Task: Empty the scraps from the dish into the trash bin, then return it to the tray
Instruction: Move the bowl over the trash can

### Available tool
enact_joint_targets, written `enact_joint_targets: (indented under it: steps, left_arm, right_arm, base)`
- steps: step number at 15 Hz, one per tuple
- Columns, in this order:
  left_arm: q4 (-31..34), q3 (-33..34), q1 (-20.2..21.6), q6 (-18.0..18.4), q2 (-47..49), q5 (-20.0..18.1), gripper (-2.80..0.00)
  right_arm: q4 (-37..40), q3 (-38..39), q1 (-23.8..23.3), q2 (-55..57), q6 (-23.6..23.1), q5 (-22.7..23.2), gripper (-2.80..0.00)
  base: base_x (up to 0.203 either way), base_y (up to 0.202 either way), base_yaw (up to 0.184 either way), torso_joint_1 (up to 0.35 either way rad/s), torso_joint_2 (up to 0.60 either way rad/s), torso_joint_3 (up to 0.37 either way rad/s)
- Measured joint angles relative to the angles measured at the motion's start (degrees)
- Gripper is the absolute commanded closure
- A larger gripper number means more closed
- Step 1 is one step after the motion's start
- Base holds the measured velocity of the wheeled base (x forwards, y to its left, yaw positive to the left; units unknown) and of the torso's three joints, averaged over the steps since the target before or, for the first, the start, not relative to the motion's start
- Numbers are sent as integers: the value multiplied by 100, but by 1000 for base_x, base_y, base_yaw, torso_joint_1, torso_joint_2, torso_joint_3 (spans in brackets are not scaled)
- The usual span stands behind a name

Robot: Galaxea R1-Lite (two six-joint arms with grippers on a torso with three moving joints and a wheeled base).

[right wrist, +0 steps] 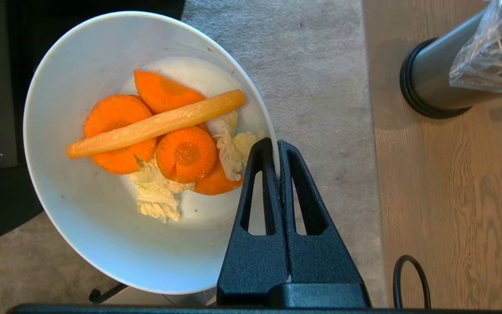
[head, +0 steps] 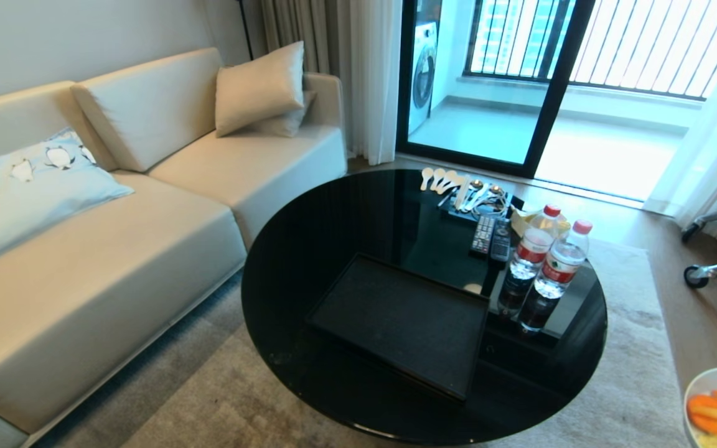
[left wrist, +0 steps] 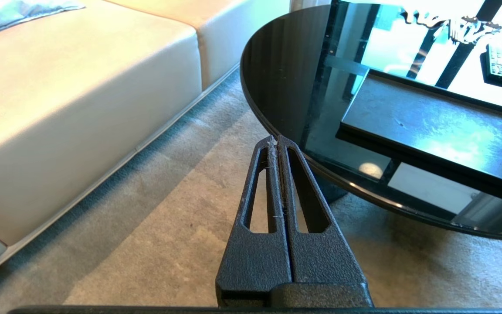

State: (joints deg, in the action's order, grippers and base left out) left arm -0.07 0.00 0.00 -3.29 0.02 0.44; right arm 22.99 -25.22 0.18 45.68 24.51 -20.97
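My right gripper (right wrist: 276, 146) is shut on the rim of the white dish (right wrist: 98, 226), one finger inside and one outside. The dish hangs over the grey rug, off the table, and holds the scraps (right wrist: 164, 139): orange carrot slices, a pale strip and cabbage bits. In the head view the dish (head: 716, 382) shows at the lower right corner. The silver trash bin (right wrist: 440, 83) with its clear bag stands on the wooden floor beyond the rug. The black tray (head: 402, 323) lies bare on the round table. My left gripper (left wrist: 275, 140) is shut on nothing, parked low over the rug beside the table.
The glossy black round table (head: 333, 224) carries two water bottles (head: 545, 267), remote controls (head: 490, 236) and white spoons (head: 445, 180). A beige sofa (head: 116, 249) stands to the left. A wheeled stand's legs (head: 707, 270) are on the floor at right.
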Motion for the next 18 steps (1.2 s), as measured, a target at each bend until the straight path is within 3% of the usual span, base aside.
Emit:
enact_joint_targets:
  steps: [2, 6, 18]
  left_arm:
    - [2, 0, 0, 1, 0, -2, 0]
    - [1, 0, 0, -1, 0, -2, 0]
    - [0, 0, 0, -1, 0, -3, 0]
  right_arm:
    - [-27, 323, -169, -191, -102, 292, 0]
    - [-41, 599, -230, -195, -383, 359, 0]
    - [-27, 287, -186, 740, -593, 748, 0]
  base:
    - [0, 0, 0, 0, 0, 0]
    - [0, 0, 0, 0, 0, 0]
    - [0, 0, 0, 0, 0, 0]
